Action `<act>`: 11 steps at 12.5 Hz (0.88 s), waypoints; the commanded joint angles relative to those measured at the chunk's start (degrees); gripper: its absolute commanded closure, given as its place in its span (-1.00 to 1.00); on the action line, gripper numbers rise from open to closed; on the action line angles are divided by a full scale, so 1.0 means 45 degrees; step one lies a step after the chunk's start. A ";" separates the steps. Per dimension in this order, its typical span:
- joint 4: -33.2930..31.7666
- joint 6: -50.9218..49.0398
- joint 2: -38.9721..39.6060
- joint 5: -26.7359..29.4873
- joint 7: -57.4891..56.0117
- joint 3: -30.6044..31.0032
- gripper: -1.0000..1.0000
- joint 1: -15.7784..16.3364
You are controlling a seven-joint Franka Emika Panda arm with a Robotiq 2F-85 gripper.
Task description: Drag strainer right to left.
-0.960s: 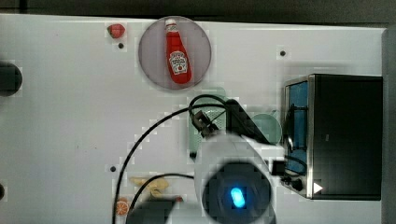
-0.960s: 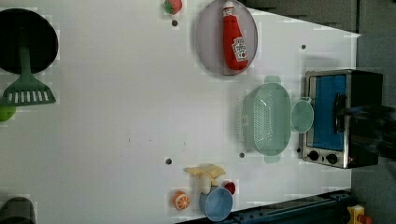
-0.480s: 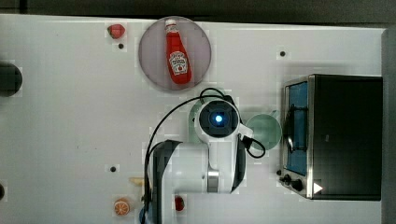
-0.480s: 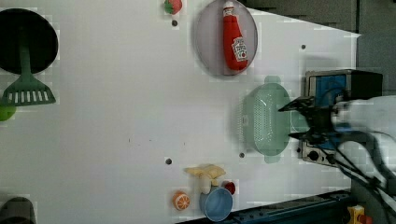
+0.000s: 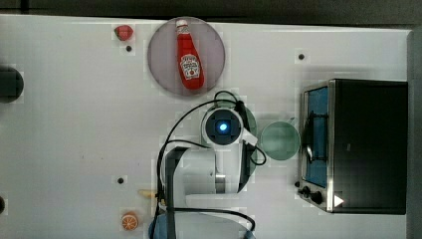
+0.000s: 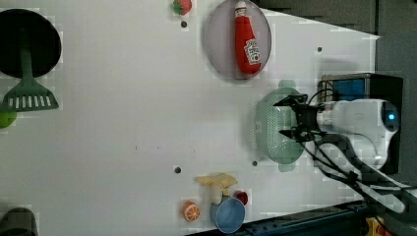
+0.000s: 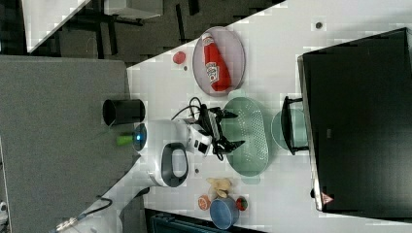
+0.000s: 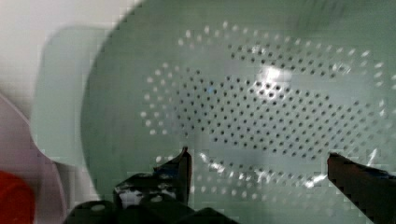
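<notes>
The strainer [image 6: 272, 129] is a pale mint-green oblong colander dotted with holes; it lies on the white table just left of the toaster oven [image 6: 355, 86] in the left view. My gripper [image 6: 282, 118] hangs over its bowl, open, with nothing between the fingers. In the right view the gripper [image 7: 238, 128] spans the strainer [image 7: 250, 138] near its long rim. The wrist view looks into the perforated strainer [image 8: 261, 98], with the gripper [image 8: 259, 161] open wide above it. In the top view my arm [image 5: 222, 128] covers most of the strainer. Contact with it cannot be told.
A round green bowl [image 5: 280, 141] sits between the strainer and the toaster oven [image 5: 366, 144]. A ketchup bottle [image 5: 189, 59] lies on a grey plate [image 5: 159, 67]. A blue cup [image 6: 228, 215], an orange [image 6: 191, 211], a green spatula [image 6: 27, 96] and a black pan [image 6: 29, 42] stand farther off.
My arm has come down over the strainer, wrist pointing down. The fingers stayed open. The strainer has not moved.
</notes>
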 commanded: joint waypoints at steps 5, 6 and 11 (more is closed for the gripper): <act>-0.0006 0.1144 0.1260 0.0281 0.1484 0.0225 -1.00 0.0616; -0.0001 0.1142 0.1257 0.0413 0.1498 0.0271 -1.00 0.0682; 0.0038 0.1124 0.1255 0.1740 0.1566 0.0741 -1.00 0.1351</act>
